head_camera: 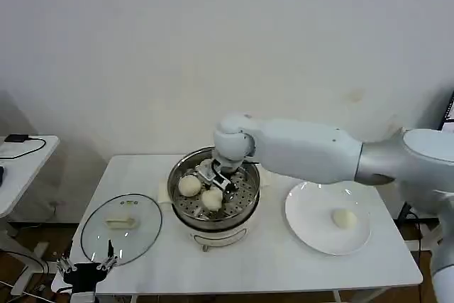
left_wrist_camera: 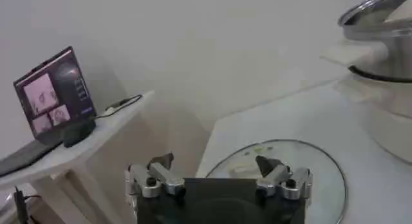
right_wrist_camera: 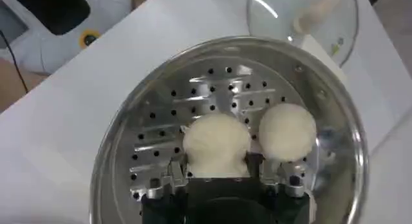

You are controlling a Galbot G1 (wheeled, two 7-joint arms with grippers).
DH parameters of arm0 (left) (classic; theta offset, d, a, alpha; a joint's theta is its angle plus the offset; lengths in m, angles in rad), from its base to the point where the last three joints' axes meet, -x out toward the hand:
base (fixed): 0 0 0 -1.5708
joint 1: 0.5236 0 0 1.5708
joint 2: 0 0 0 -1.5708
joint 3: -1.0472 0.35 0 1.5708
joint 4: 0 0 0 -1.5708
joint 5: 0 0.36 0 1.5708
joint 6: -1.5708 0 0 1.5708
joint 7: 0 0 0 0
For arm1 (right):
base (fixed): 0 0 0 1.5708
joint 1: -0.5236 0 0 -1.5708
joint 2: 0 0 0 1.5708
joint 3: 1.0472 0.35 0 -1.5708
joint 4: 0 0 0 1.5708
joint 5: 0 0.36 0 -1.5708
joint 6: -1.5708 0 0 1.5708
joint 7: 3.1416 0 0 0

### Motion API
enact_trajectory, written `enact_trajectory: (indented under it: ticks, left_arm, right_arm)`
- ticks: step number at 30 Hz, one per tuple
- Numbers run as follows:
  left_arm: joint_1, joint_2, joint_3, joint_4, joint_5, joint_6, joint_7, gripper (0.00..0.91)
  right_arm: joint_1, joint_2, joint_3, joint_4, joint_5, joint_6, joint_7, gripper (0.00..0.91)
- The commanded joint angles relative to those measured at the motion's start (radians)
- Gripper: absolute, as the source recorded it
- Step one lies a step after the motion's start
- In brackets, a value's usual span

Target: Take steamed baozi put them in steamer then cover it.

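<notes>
left gripper [head_camera: 86,266]: nearest of all, parked well above the table's front left corner, fingers spread wide with nothing between them, over the near edge of the glass lid [head_camera: 120,228].
table [head_camera: 284,260]: white, carries everything.
right arm [head_camera: 305,150]: reaches across from the right, over the steamer.
steamer [head_camera: 213,196]: shiny steel pot on a white base, mid-table, perforated tray inside.
plate [head_camera: 328,216]: flat, white, right of the steamer; one baozi [head_camera: 345,218] on it.
right gripper [right_wrist_camera: 219,174]: down inside the pot, jaws pinching one bun [right_wrist_camera: 216,143] against the tray; a second bun [right_wrist_camera: 287,131] sits just beside it.
handling: buns look soft, light, easily dented; best held gently at the sides.
in the way: pot rim and the neighbouring bun crowd the grip.
</notes>
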Motion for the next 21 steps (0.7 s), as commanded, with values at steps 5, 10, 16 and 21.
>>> enact_trajectory:
  ticks: [5,10,16,21]
  left_arm:
    - [-0.001,-0.001,0.000,0.002,0.000,0.000,0.000,0.907]
    - [-0.003,-0.001,0.001,0.003,-0.001,0.000,-0.001,0.907]
    - [-0.008,-0.003,0.005,0.008,-0.001,0.000,-0.003,0.907]
    - [-0.014,-0.001,0.010,0.008,0.000,0.003,-0.002,0.907]
  right_arm:
    - [-0.021,0.007,-0.008,0.000,-0.013,0.007,0.003,0.615]
    - [-0.019,0.003,-0.007,-0.001,-0.026,0.016,0.002,0.907]
    - [-0.004,-0.020,-0.003,0.020,0.007,0.010,0.013,0.907]
    - [0.031,-0.064,0.034,0.043,0.035,-0.008,0.034,0.907]
